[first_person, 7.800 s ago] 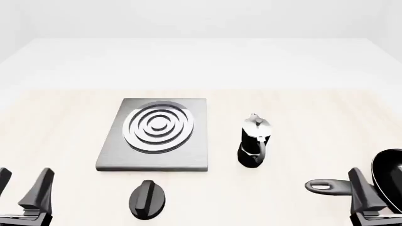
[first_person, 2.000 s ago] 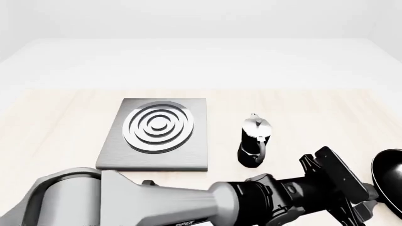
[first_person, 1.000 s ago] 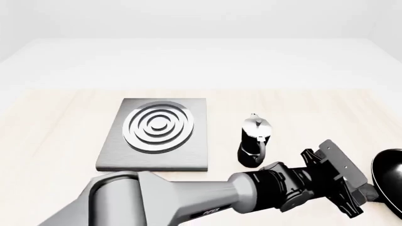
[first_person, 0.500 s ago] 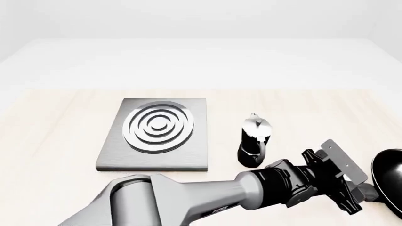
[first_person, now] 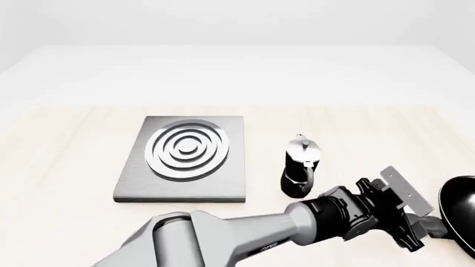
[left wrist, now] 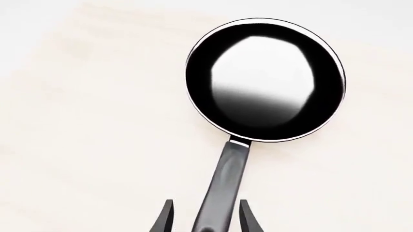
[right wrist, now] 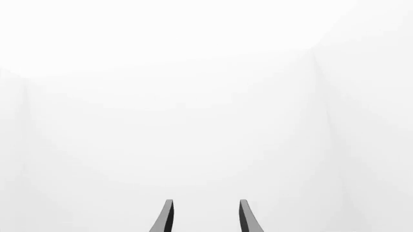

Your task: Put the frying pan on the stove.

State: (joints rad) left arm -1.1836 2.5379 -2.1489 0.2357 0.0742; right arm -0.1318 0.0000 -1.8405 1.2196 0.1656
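Glossy black frying pan [left wrist: 264, 79], grey-handled

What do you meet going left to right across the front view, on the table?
stove → moka pot → left gripper at the pan's handle → frying pan at the right edge.

frying pan [left wrist: 264, 79]: one
stove [first_person: 184, 158]: one
moka pot [first_person: 301, 166]: one
arms: one in front view
grippers: two, one in each wrist view
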